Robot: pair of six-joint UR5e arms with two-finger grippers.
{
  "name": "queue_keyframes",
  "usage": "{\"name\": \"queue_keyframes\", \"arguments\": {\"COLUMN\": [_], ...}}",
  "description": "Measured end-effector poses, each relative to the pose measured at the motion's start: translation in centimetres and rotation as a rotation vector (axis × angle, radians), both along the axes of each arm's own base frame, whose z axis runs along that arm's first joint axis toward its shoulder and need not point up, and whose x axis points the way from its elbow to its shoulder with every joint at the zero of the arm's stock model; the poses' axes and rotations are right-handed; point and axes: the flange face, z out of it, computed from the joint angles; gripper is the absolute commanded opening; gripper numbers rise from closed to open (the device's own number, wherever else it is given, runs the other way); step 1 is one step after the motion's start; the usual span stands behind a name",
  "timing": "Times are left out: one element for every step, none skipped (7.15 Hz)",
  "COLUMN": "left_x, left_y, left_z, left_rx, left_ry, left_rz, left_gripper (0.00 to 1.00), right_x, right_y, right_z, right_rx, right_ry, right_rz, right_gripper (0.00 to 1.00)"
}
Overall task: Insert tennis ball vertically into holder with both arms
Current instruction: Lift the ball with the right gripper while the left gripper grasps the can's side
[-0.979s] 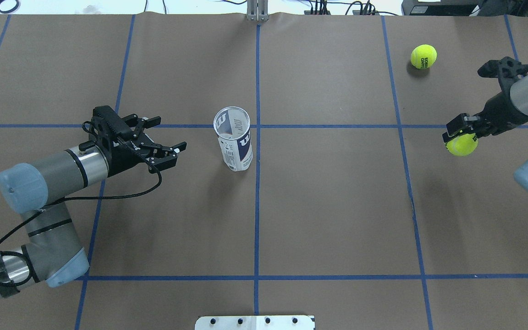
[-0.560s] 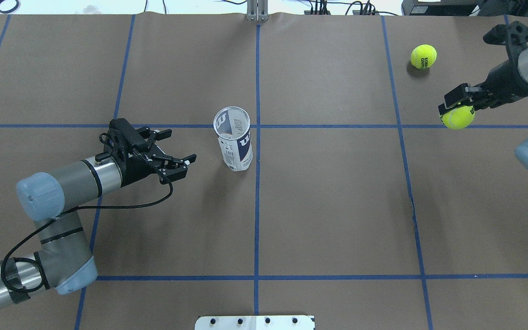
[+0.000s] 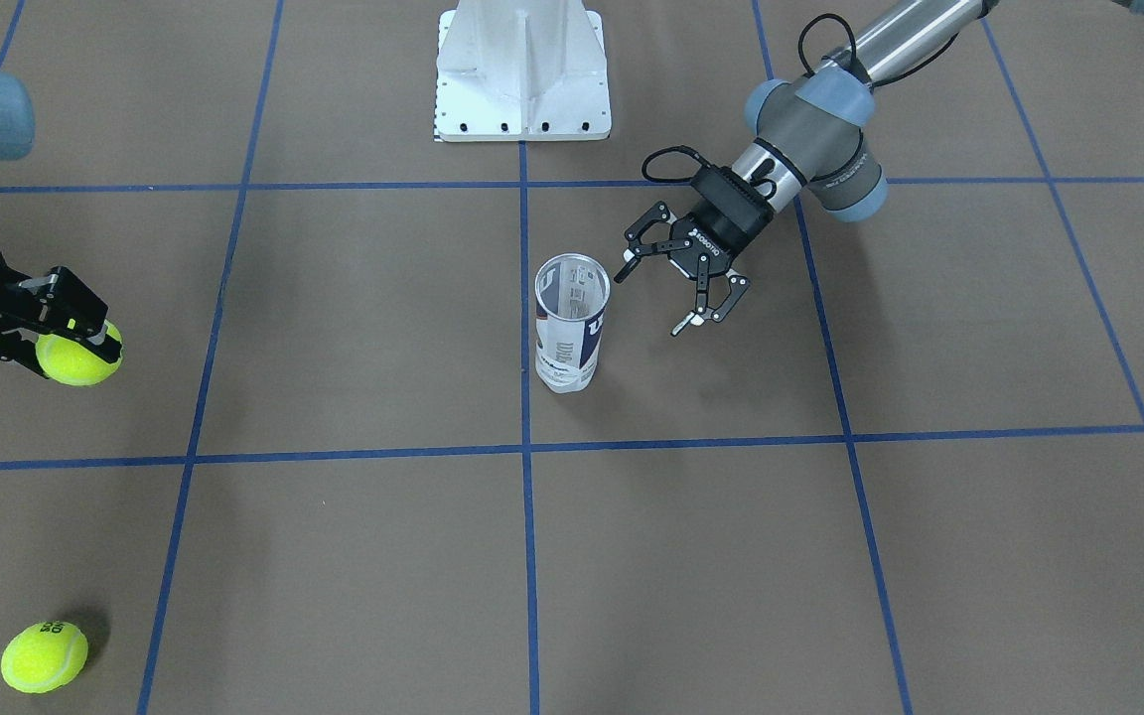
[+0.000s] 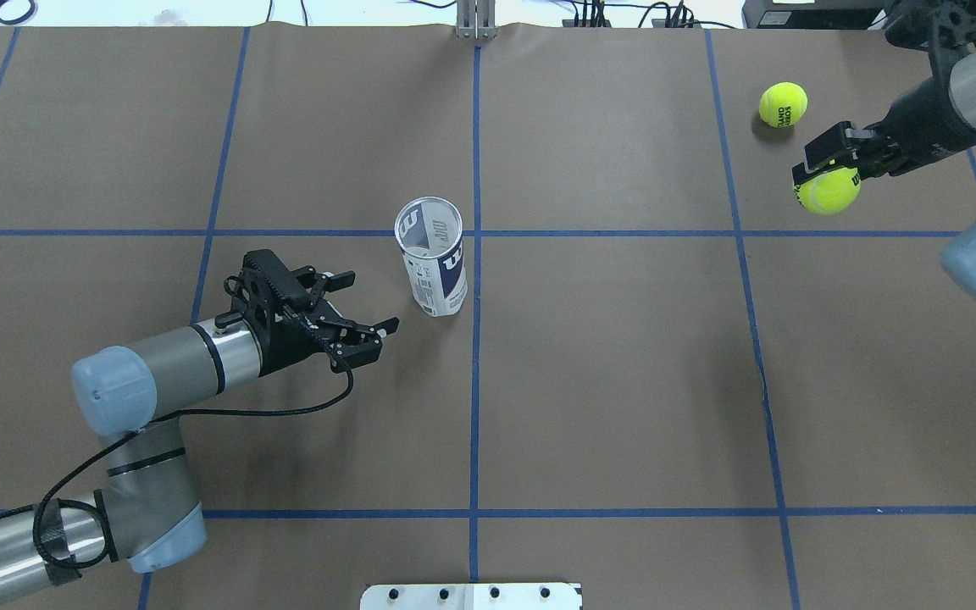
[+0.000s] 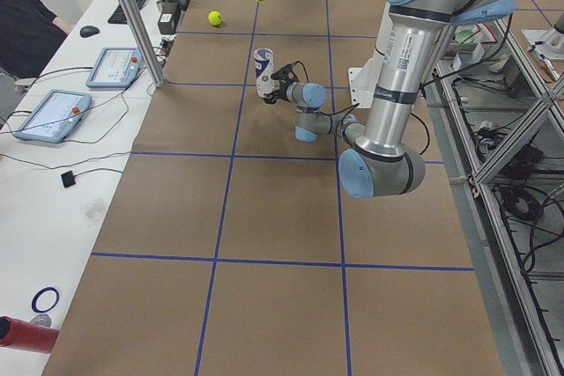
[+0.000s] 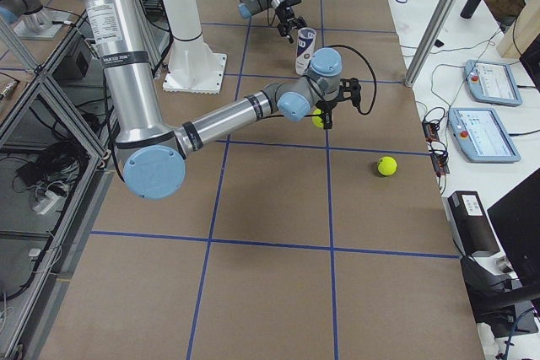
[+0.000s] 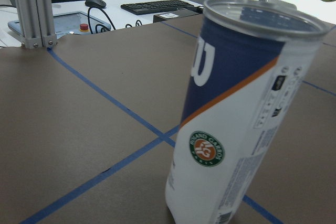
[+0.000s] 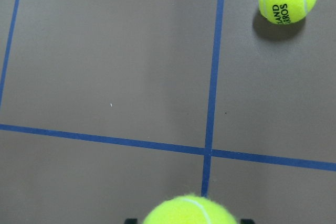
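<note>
Table [image 4: 623, 381]: brown paper, blue tape grid. Both arms are over it.

Left arm [image 4: 158, 373]: comes in low from the near left corner and points toward the middle. Right arm [image 4: 975, 93]: reaches in along the far right edge.

Holder [image 4: 433, 271]: clear tennis-ball tube, standing upright near the table's middle, just left of the centre tape line, mouth up. I see no ball inside it.

Left gripper [image 4: 372, 298]: fingers spread wide, just beside the tube on its near left side, not touching. The wrist view is filled by the tube's label.

Right gripper [image 4: 823, 174]: pinching a tennis ball [image 4: 829, 189] from above, near the far right edge and well apart from the tube.

Second tennis ball [image 4: 783, 103]: loose on the table near the far right corner, untouched.

Progress, my read: the ball pickup is done, and the bracing grasp on the tube is being lined up but not made. Left to do:
- close the left fingers around the tube
- carry the ball across to its mouth
- lower it straight down and release

Roughly a third through.
</note>
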Motion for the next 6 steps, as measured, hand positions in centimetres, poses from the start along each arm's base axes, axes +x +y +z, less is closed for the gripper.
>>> {"name": "queue_keyframes", "arguments": {"left_x": [0.9,1.6,2.5,3.1,3.7,4.2], "left_y": [0.3,0.4,0.2,-0.1,-0.3,-0.6], "left_z": [-0.7,-1.2,-1.5,-1.4,-1.2,-0.8], "left_rx": [0.006,0.01,0.01,0.006,0.001,-0.003], "left_ry": [0.006,0.01,0.009,0.003,-0.006,-0.016], "left_rz": [0.004,0.005,0.004,-0.001,-0.013,-0.027], "left_gripper": [0.99,0.99,0.99,0.99,0.99,0.99], "right_x": [0.0,0.0,0.0,-0.1,-0.3,-0.4], "right_y": [0.0,0.1,0.2,0.1,-0.1,-0.2], "right_z": [-0.3,-0.5,-0.8,-1.3,-2.2,-2.8], "right_rx": [0.003,0.007,0.0,-0.014,-0.021,-0.027], "right_ry": [-0.004,-0.006,-0.011,-0.021,-0.034,-0.043], "right_rz": [0.0,-0.001,0.004,0.015,0.021,0.025], "right_gripper": [0.0,0.0,0.0,0.0,0.0,0.0]}}
